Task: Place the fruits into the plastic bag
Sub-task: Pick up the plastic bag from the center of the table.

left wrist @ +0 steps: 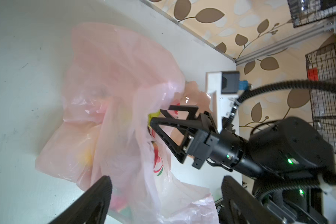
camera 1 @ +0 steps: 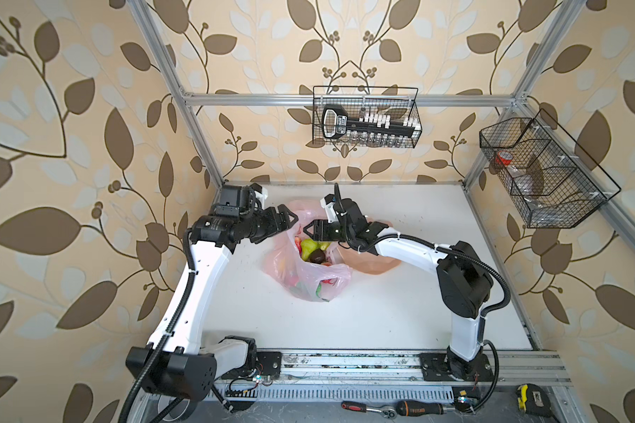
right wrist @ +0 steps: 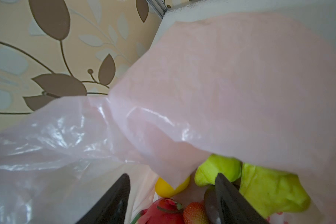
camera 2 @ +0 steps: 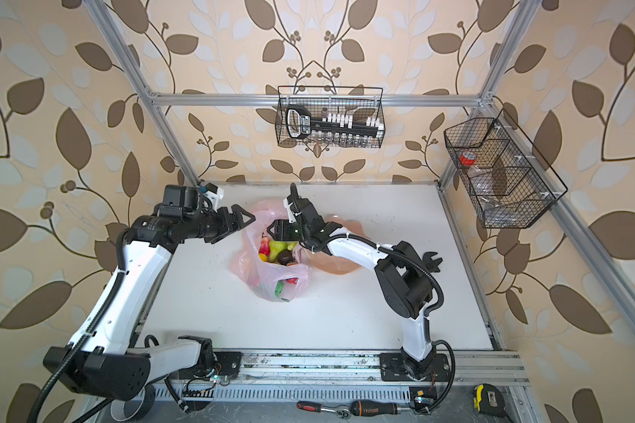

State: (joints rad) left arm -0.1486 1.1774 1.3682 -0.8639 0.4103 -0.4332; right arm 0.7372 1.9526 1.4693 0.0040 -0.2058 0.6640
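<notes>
The plastic bag (camera 1: 308, 271) lies on the worktop (camera 1: 400, 293) toward the far edge, mouth up, between the two arms. The fruits (camera 1: 314, 251) sit inside it: green pears (right wrist: 260, 186), a yellow lemon (right wrist: 171, 186), a strawberry (right wrist: 194, 213), a dragon fruit (right wrist: 163, 211) and a dark purple one (camera 1: 318, 256) are visible through the opening.

The left gripper (camera 1: 290, 221) is moving well above the bag on the left-edge side, jaws spread wide, holding nothing. The right gripper (camera 1: 308, 230) hangs just over the mouth, jaws parted and empty; film passes between them in the right wrist view, but no clamping is evident.

The peach dish (camera 1: 374, 267) lies beside the bag, partly under the right arm; its visible part holds no fruit. Judgement: loading appears complete or nearly so.
</notes>
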